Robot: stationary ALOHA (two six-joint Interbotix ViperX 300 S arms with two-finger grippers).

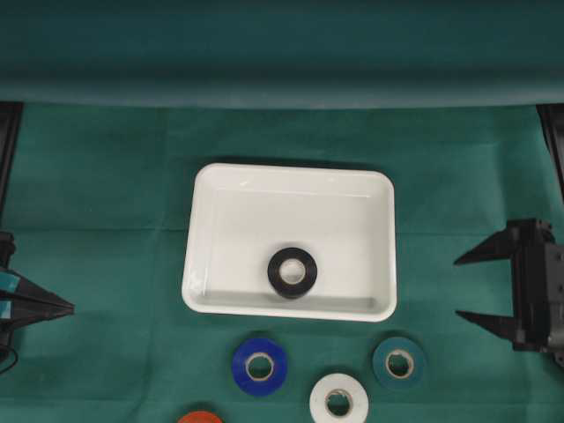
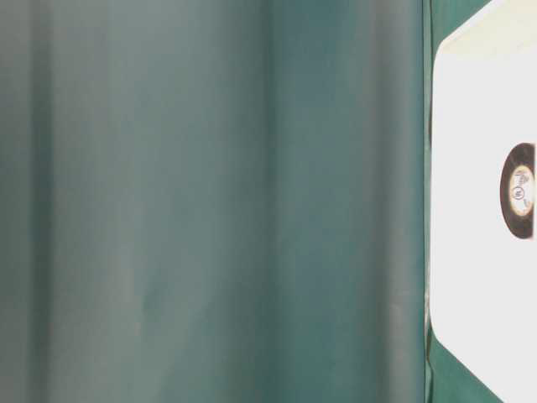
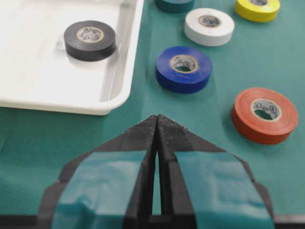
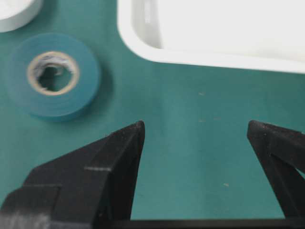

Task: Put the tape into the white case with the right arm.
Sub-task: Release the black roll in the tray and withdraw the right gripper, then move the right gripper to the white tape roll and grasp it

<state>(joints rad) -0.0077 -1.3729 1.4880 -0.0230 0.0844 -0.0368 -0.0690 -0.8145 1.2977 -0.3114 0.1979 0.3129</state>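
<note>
The white case (image 1: 291,173) lies mid-table with a black tape roll (image 1: 275,273) flat inside, near its front wall. A blue roll (image 1: 240,366), a white roll (image 1: 339,385) and a teal roll (image 1: 419,362) lie on the cloth in front of it. My all-black right gripper (image 1: 456,288) hovers open at the right edge, apart from the case, with nothing between its fingers. In the right wrist view this gripper (image 4: 195,125) is over bare cloth, with the teal roll (image 4: 86,76) ahead to its left and the case rim (image 4: 200,57) ahead. My left gripper (image 3: 157,117) is shut and empty.
An orange roll (image 3: 265,125) and a yellow roll (image 3: 257,13) lie near the front edge, as the left wrist view shows. A green curtain (image 1: 282,53) closes the back. The table-level view shows only curtain, the case (image 2: 478,168) and the black roll (image 2: 507,191).
</note>
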